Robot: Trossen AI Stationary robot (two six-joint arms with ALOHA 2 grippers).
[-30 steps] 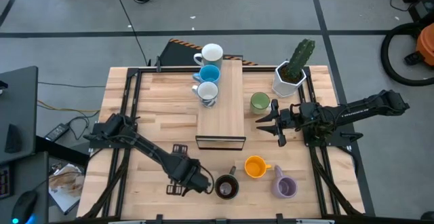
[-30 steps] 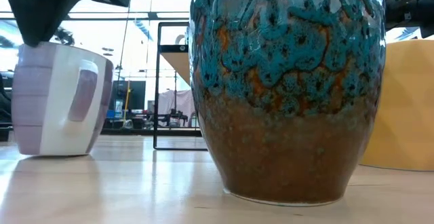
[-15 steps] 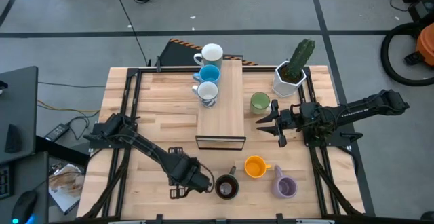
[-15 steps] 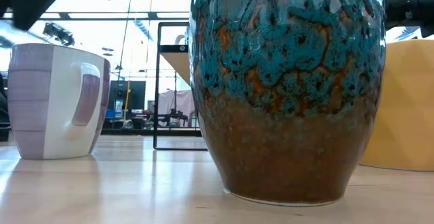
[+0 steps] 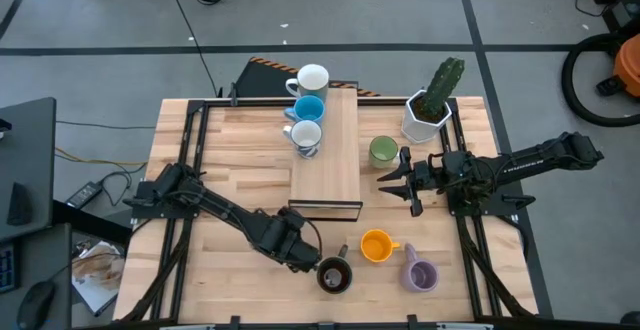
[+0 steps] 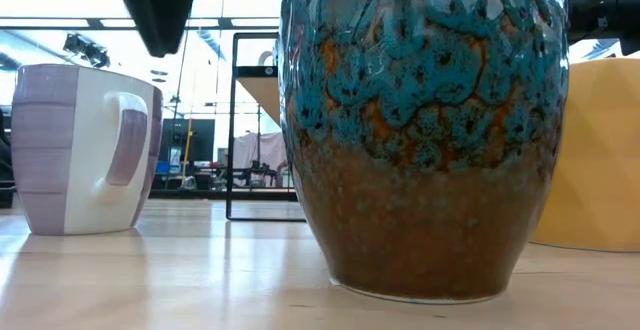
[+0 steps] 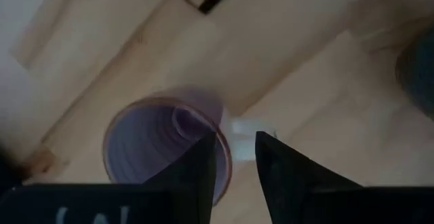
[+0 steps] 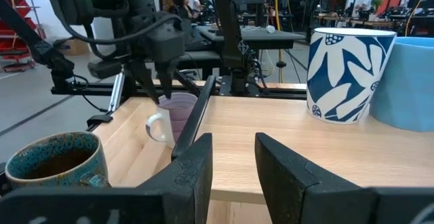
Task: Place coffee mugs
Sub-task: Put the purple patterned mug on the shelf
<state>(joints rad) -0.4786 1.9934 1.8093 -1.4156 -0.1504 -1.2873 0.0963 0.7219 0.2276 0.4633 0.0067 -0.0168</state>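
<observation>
the lavender mug (image 7: 166, 139) stands upright on the counter (image 5: 230, 175) beside the dark brown mug (image 5: 334, 276), mouth up, its white handle (image 6: 127, 140) sideways. the left gripper (image 7: 234, 157) hovers over its rim with jaws slightly parted, holding nothing. the right gripper (image 5: 400, 178) waits near the green mug (image 5: 383, 150), jaws open and empty.

Table (image 5: 230, 160): light wood planks, with a black frame around it.
Riser board (image 5: 335, 155): pale wood, black edge at the front; taken as landmark.
Mugs on the riser board: one white (image 5: 312, 78), one blue (image 5: 309, 108), one white with a dark blue leaf pattern (image 5: 306, 136).
Green mug (image 5: 383, 150): plain green, just right of the board.
Orange mug (image 5: 376, 245): plain orange, in front of the board.
Dark brown mug (image 6: 425, 130): teal mottled glaze above, rusty brown below.
Lavender mug (image 6: 85, 150): lavender body, white side and handle, left of the brown mug.
Second lavender mug (image 5: 420, 273): lavender, right of the orange one.
Pot (image 5: 424, 118): white, holding a green cactus (image 5: 442, 82).
Arms: dark, nearly black.
</observation>
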